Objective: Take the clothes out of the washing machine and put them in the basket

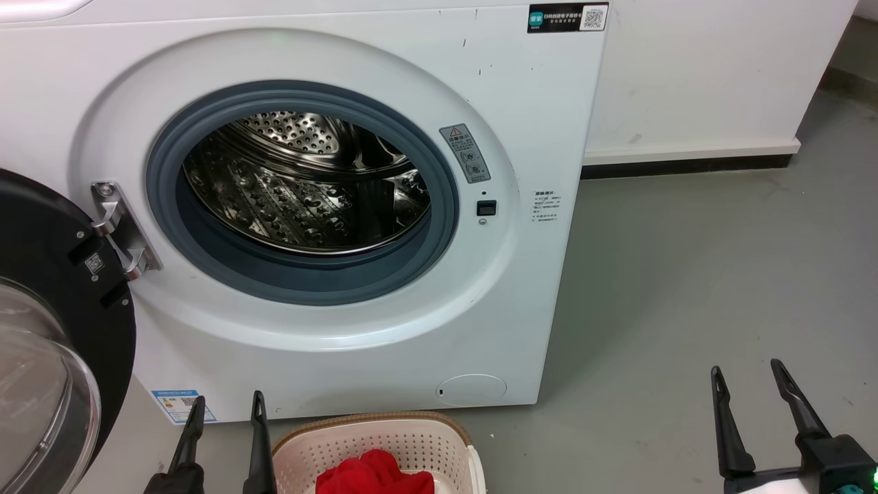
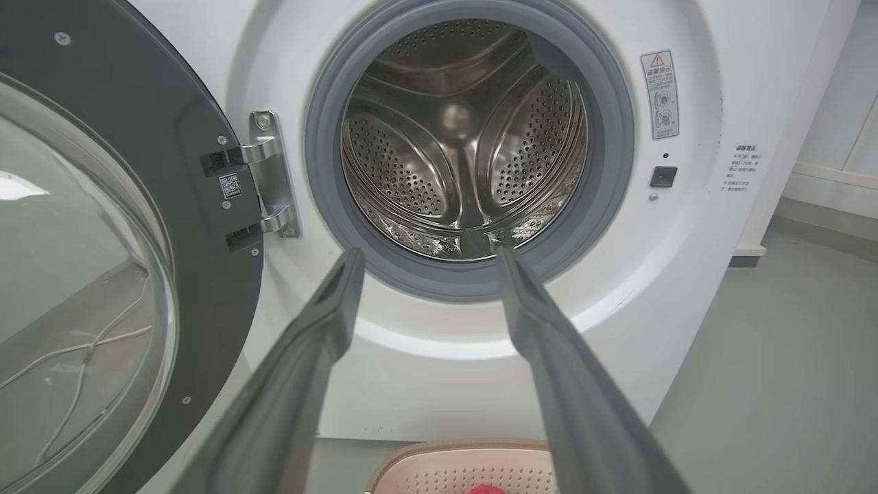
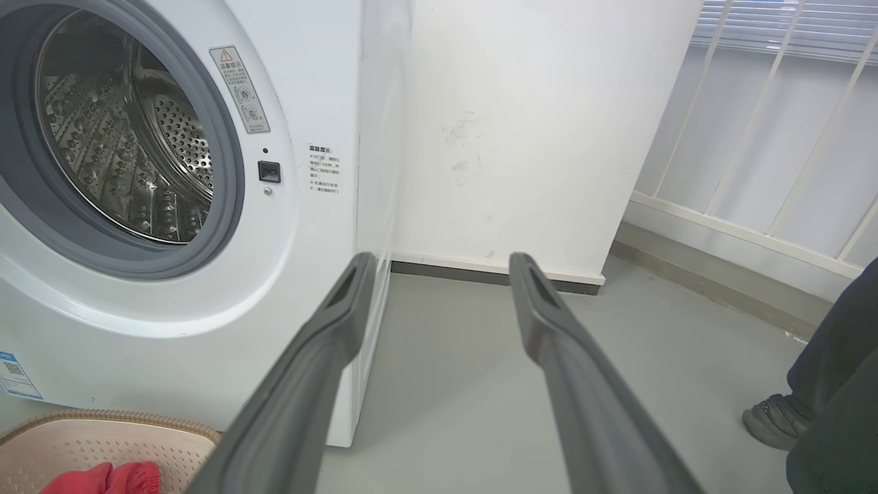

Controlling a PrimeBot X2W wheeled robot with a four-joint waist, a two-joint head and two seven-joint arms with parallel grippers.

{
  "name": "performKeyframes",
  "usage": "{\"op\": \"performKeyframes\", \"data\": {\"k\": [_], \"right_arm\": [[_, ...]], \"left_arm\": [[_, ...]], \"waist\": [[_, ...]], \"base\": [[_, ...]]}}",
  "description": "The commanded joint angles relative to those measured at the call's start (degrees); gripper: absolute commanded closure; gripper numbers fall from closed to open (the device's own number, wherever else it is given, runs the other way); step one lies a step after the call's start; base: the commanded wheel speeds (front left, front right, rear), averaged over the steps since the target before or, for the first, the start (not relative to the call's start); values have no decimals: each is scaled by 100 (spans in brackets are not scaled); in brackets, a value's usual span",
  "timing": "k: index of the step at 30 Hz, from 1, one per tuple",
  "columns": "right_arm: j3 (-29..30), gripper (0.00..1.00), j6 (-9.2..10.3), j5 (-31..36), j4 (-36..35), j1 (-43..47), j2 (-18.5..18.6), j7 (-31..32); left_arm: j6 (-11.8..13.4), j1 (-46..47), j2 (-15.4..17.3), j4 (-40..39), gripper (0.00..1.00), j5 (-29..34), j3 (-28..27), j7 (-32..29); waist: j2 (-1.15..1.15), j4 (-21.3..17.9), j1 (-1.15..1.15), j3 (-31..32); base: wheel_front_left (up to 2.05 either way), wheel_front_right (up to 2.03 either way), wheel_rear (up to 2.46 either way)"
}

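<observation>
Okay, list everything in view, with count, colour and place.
washing machine: one, white, ahead, door open
door: one, black-framed glass, swung left
drum: one, steel, no clothes seen inside
basket: one, cream, on floor before the machine
clothes: one bundle, red, in the basket
floor: grey, right of the machine
person's shoe: one, grey, on floor at far right
left gripper: one, dark, open, left of the basket
right gripper: one, dark, open, over bare floor

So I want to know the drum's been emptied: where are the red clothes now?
In the head view, the red clothes lie in the basket at bottom centre, in front of the washing machine.
</observation>
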State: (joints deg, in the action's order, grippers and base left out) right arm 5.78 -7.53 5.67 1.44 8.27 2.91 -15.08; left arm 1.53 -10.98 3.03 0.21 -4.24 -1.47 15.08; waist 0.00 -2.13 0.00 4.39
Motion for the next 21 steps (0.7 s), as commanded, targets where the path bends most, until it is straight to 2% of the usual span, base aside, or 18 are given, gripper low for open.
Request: {"op": "performKeyframes", "data": {"k": [1, 3, 4, 8, 21], "right_arm": [[2, 0, 8, -22, 11, -42, -6, -13], [10, 0, 8, -41, 14, -57, -6, -13], [11, 100, 0, -18, 20, -6, 0, 0], [24, 100, -1, -63, 227, 9, -5, 44], [43, 100, 0, -1770, 413, -269, -5, 427]], "left_arm": [[23, -26, -13, 7, 0, -10, 7, 13], [50, -2, -14, -32, 0, -54, -14, 13], [23, 1, -3, -22, 100, -51, -18, 0], [-6, -34, -11, 187, 100, -103, -29, -35], [-163, 291, -11, 402, 100, -1622, -124, -416]], "waist": [[0, 0, 0, -4], [0, 1, 0, -10], [0, 1, 0, -11], [0, 2, 0, -14], [0, 24, 0, -60]], "base": [[0, 0, 0], [0, 0, 0], [0, 0, 0], [0, 0, 0], [0, 0, 0]]}}
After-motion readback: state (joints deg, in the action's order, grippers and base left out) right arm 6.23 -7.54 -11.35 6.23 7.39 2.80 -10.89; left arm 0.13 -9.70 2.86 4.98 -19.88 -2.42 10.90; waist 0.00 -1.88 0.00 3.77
